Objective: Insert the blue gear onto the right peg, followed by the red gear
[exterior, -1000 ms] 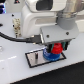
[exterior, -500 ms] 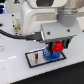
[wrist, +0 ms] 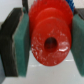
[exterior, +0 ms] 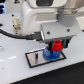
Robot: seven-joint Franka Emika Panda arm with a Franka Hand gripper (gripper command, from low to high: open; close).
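Gripper [exterior: 56, 46] pinches the red gear [wrist: 50, 35] between its pads [wrist: 22, 42], no lower than a second ago, just above the blue gear [exterior: 50, 54] seated on the plate [exterior: 34, 59]. Peg hidden. Second insertion looks imminent.

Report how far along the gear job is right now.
Done, by the look of it: the blue gear lies on the plate, apparently on the right peg, which is hidden. In hand: the gripper is shut on the red gear, held above the blue one. Left: lowering the red gear onto the peg and releasing.
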